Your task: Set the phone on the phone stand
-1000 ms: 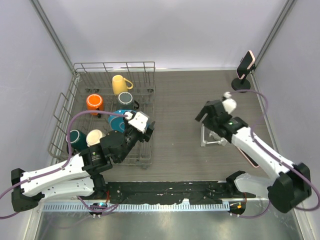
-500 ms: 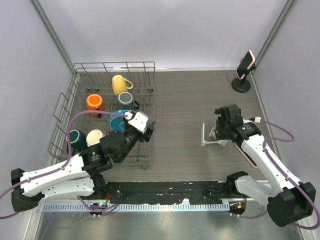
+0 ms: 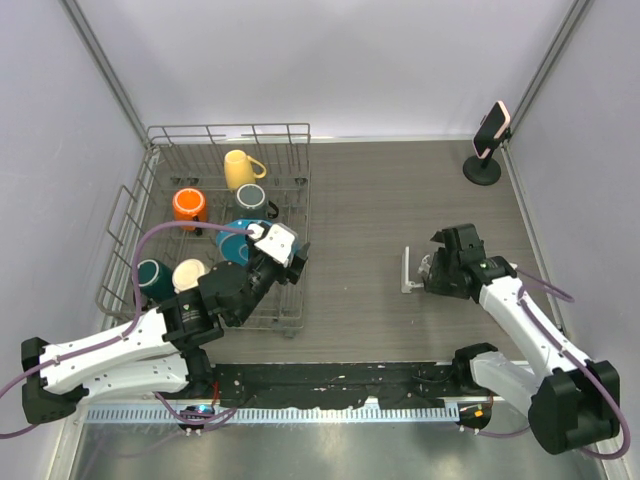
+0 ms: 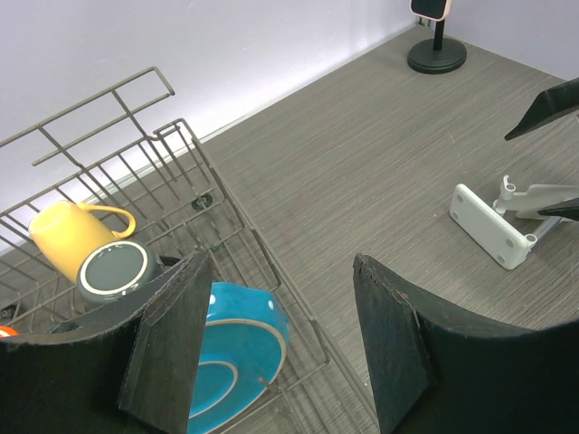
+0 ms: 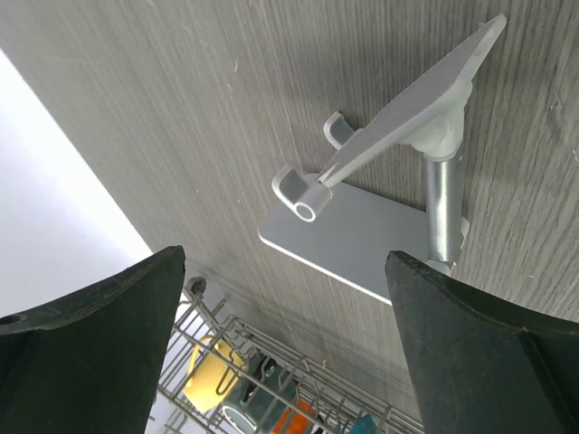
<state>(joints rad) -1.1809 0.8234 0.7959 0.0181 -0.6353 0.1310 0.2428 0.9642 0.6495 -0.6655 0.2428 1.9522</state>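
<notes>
The phone (image 3: 492, 127), dark with a pink case, sits tilted in the clamp of the black phone stand (image 3: 482, 169) at the far right corner. The stand also shows in the left wrist view (image 4: 437, 56), with the phone (image 4: 431, 7) cut off by the top edge. My right gripper (image 3: 433, 272) is open and empty, far from the phone, low over a silver folding stand (image 3: 412, 274) that lies on the table. In the right wrist view, that silver stand (image 5: 362, 237) lies between my open fingers (image 5: 285, 262). My left gripper (image 3: 288, 250) is open and empty above the dish rack's right edge (image 4: 280, 267).
A wire dish rack (image 3: 150, 205) at the left holds a yellow mug (image 3: 240, 166), an orange mug (image 3: 188, 205), a blue bowl (image 3: 238, 238) and other cups. Walls close in at the back and right, near the black stand.
My right gripper has swung back toward the near side and come down low beside the silver stand. The left arm, the phone and the black stand have not moved.
</notes>
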